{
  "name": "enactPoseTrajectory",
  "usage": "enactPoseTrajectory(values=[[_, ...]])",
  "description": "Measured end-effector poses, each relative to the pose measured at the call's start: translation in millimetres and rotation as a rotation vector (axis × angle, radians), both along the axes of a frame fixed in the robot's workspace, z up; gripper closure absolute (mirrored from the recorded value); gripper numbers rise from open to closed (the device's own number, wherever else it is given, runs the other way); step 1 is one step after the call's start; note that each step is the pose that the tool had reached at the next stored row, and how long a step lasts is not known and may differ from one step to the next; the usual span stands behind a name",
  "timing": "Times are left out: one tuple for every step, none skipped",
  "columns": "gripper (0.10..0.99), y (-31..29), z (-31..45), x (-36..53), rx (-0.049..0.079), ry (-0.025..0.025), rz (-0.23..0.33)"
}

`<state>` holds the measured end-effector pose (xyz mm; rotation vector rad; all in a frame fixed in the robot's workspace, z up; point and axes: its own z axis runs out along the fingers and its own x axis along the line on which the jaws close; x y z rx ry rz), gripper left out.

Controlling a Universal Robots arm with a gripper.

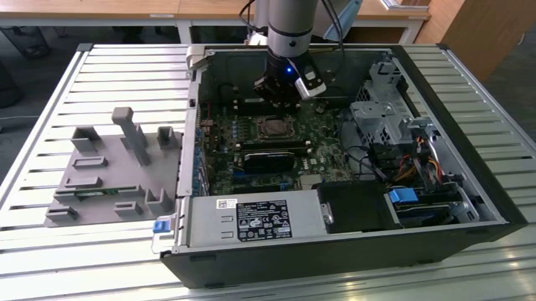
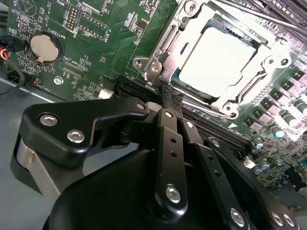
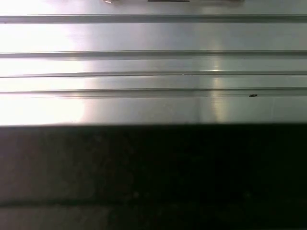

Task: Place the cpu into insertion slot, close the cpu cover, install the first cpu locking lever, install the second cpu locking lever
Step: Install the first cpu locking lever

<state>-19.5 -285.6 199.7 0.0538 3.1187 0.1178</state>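
Observation:
In the second wrist view the cpu (image 2: pixel 216 64) lies flat in the insertion slot (image 2: pixel 160 48), its silvery face showing. The silver cpu cover (image 2: pixel 249 91) lies down over the chip's rim. My gripper (image 2: pixel 170 96) is shut, its black fingertips pressed together at the socket's near corner, beside a thin metal locking lever (image 2: pixel 204 108) that runs along that edge. Whether the tips touch the lever I cannot tell. In the exterior view the gripper (image 1: pixel 280 103) hangs inside the open computer case just behind the insertion slot (image 1: pixel 272 128).
A black graphics card (image 1: pixel 272 160) and a power supply (image 1: pixel 260 219) sit in front of the socket. A drive cage (image 1: pixel 385 119) with cables is on the exterior view's right. A grey fixture (image 1: pixel 117 169) stands on the slatted table (image 1: pixel 50 238). A coin battery (image 2: pixel 45 46) is on the board.

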Motion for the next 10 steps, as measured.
enactPoseTrajectory(values=[[0.98, 0.0, -0.3, 0.0, -0.001, 0.0002, 0.0], [0.98, 0.0, -0.5, 0.0, -0.002, 0.0003, 0.0], [0.98, -0.1, -0.7, 0.0, -0.003, 0.0003, 0.0], [0.98, -0.1, -0.9, -0.1, -0.003, 0.0004, 0.0], [0.98, -0.1, -1.0, -0.1, -0.004, 0.0004, 0.0], [0.98, 0.0, -1.3, 0.0, -0.004, 0.0001, 0.0], [0.98, 0.0, -1.3, 0.0, -0.004, 0.0, 0.0], [0.98, 0.0, -1.3, 0.0, -0.004, 0.0, 0.0], [0.98, 0.0, -1.2, 0.0, -0.004, 0.0, 0.0], [0.98, 0.0, -0.7, 0.0, -0.004, 0.0, 0.0]])
